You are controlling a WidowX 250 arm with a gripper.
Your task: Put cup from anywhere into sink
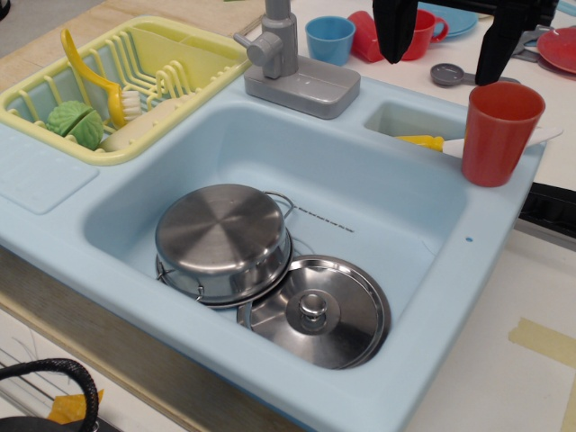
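The tall red cup [499, 132] stands upright on the right rim of the light blue sink [378, 180], beside a small side compartment. My gripper [447, 63] hangs at the top of the view, above and a little left of the cup, with its two black fingers [394, 34] wide apart and nothing between them. The sink's deep basin holds an upturned steel pot [223, 238] and a steel lid [317, 310]. The grey faucet [292, 63] stands at the sink's back edge.
A yellow dish rack [135, 76] at the left holds a brush and a green toy vegetable. Behind the sink are a small blue cup [326, 39], a red handled mug [416, 31], plates and a grey spoon. A yellow item [421, 141] lies in the side compartment.
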